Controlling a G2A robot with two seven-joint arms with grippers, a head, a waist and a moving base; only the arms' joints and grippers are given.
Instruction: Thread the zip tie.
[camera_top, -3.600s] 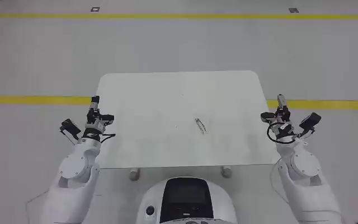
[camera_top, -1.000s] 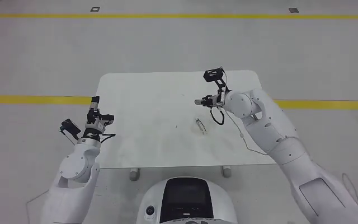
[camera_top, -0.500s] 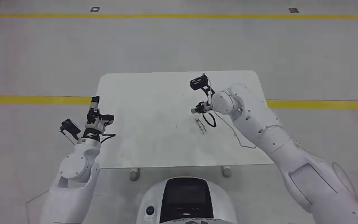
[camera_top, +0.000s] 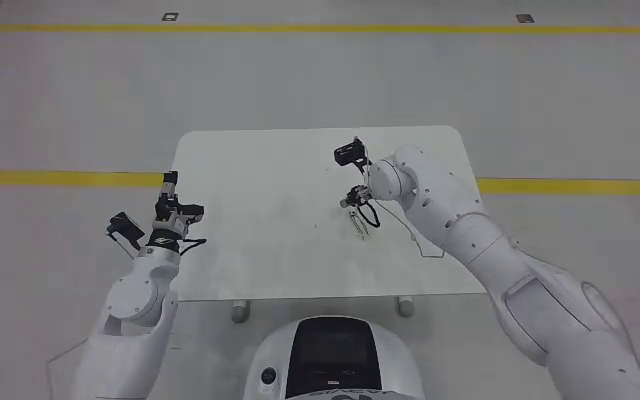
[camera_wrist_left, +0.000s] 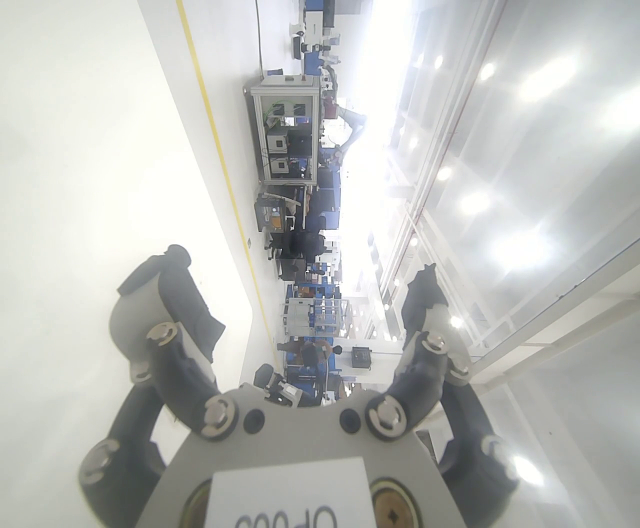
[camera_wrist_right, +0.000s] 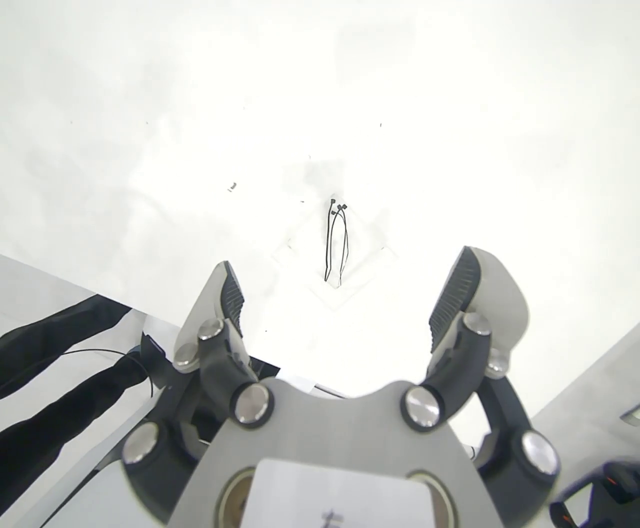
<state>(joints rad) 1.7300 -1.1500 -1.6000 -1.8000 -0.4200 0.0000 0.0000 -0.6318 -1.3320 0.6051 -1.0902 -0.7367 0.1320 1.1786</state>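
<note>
While ties (camera_wrist_right: 336, 240) lie unthreaded, right gripper (camera_wrist_right: 347, 261): wide, poised over them for a pickup.
Left gripper (camera_wrist_left: 299, 261): wide, beside worktop (camera_top: 260, 200) edge, out of the way.

Right gripper (camera_top: 349, 200) now inward, down close above the zip tie (camera_top: 358, 226).
</note>
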